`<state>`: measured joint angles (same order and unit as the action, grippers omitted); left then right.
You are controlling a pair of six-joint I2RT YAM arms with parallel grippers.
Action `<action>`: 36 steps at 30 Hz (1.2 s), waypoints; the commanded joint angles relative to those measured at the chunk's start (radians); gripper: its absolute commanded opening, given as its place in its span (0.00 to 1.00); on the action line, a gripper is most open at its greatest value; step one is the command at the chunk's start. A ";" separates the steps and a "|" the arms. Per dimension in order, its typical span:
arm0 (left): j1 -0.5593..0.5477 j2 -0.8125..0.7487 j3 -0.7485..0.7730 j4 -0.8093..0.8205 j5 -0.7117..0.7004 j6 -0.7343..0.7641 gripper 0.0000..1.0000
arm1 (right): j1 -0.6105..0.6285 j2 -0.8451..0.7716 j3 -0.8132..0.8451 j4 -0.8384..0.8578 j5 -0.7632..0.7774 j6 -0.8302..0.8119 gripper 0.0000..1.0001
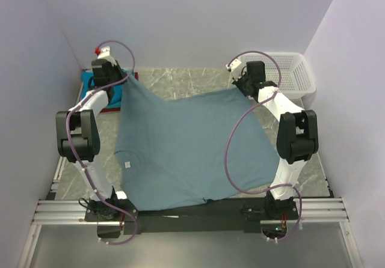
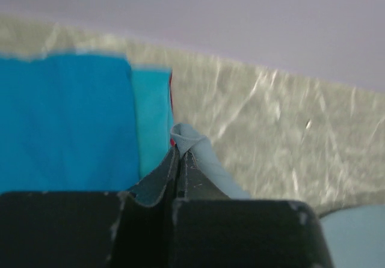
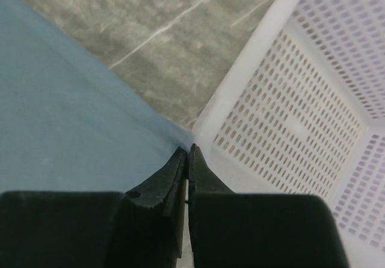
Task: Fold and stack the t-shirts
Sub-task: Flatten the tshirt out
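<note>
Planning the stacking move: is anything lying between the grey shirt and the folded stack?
Nothing visible. The left gripper pinches the shirt's corner right beside the stack; the basket sits on the opposite side, by the right gripper.

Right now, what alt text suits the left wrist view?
The left gripper, jaws shut, pinches a bunched corner of the grey-blue t-shirt. Folded bright blue tee and teal tee lie left of it, on the marbled table.

The spread tee (image 1: 192, 154) covers mid-table (image 1: 180, 79), with folded tees (image 1: 87, 83) stacked at its far-left corner and the basket (image 1: 295, 76) at its far-right.
</note>
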<state>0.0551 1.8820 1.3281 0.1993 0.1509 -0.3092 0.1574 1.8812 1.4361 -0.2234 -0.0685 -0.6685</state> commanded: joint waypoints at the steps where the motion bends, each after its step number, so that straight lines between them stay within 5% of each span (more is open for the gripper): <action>1: 0.012 -0.006 0.158 0.057 0.029 0.010 0.00 | -0.001 -0.027 0.073 0.088 -0.001 0.023 0.00; 10: 0.031 0.019 0.304 -0.011 0.029 0.027 0.00 | 0.001 -0.022 0.202 0.041 -0.027 0.099 0.00; 21: 0.051 -0.052 0.223 0.006 0.056 0.018 0.00 | 0.002 -0.016 0.254 -0.008 -0.065 0.126 0.00; 27: 0.058 -0.349 0.082 0.081 0.004 -0.004 0.00 | 0.004 -0.279 0.198 -0.043 -0.117 0.089 0.00; 36: 0.058 -0.908 0.077 0.086 -0.097 -0.044 0.00 | 0.004 -0.729 0.441 -0.264 -0.148 0.024 0.00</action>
<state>0.1081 1.1099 1.3598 0.2035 0.1123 -0.3279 0.1593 1.3296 1.7836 -0.4591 -0.2028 -0.6128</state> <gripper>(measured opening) 0.018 0.053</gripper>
